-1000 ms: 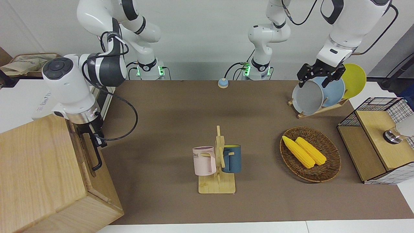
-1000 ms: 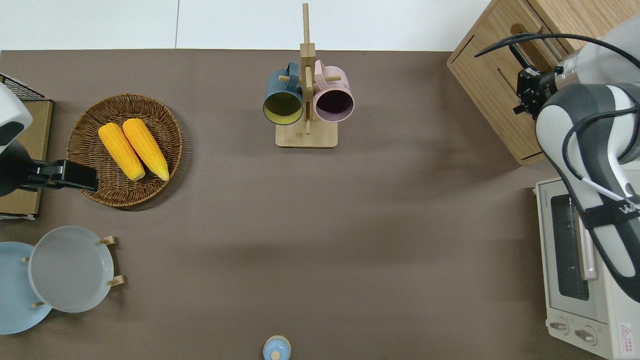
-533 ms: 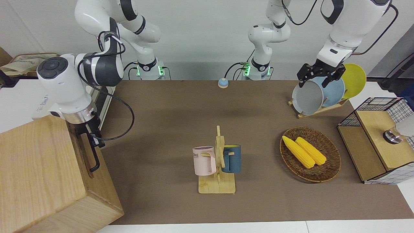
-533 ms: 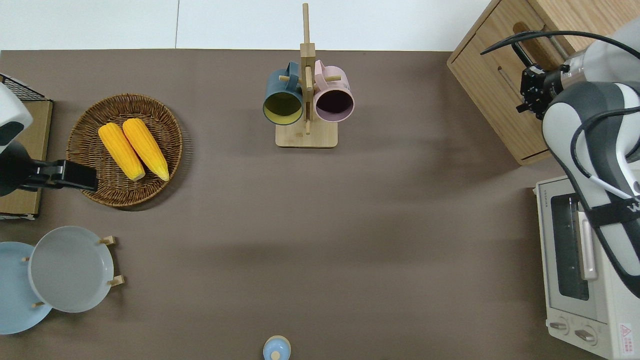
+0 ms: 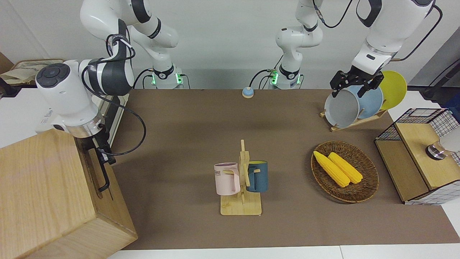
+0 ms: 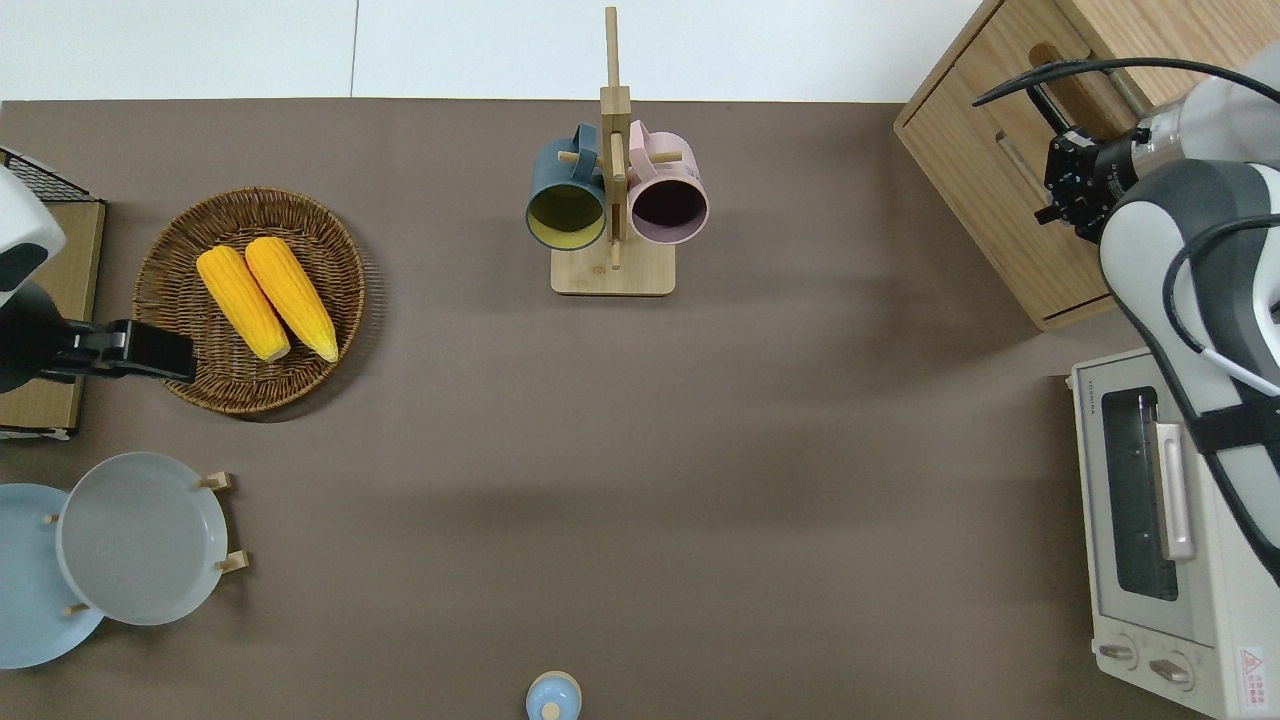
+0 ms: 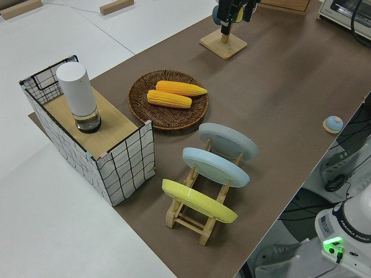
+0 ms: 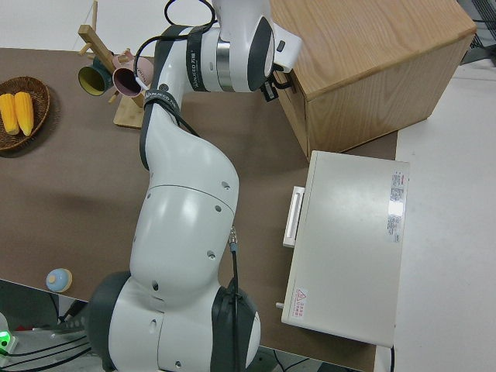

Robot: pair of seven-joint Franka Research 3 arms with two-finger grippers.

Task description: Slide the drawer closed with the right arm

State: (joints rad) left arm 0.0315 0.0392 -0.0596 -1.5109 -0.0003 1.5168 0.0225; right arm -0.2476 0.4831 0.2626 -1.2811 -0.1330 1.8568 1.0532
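Observation:
The pale wooden cabinet (image 5: 39, 187) stands at the right arm's end of the table. Its drawer (image 5: 94, 169) sits nearly flush with the cabinet front, and its black bar handle (image 5: 104, 176) stands out from it. My right gripper (image 5: 102, 149) is against the drawer front at the end of the handle nearer to the robots. In the overhead view the right gripper (image 6: 1070, 185) is beside the handle (image 6: 1045, 100). The right side view shows the arm's wrist (image 8: 232, 66) up against the cabinet (image 8: 364, 62). My left arm is parked, its gripper (image 5: 354, 84) open.
A mug rack (image 5: 241, 180) with a pink and a blue mug stands mid-table. A wicker basket (image 5: 370, 181) with two corn cobs, a plate rack (image 5: 354, 104) and a wire-mesh box (image 5: 420, 158) are toward the left arm's end. A white toaster oven (image 6: 1160, 540) sits beside the cabinet, nearer to the robots.
The drawer has slid into the cabinet, from sticking out to nearly flush. My right gripper has moved with it toward the cabinet. The left arm has not moved.

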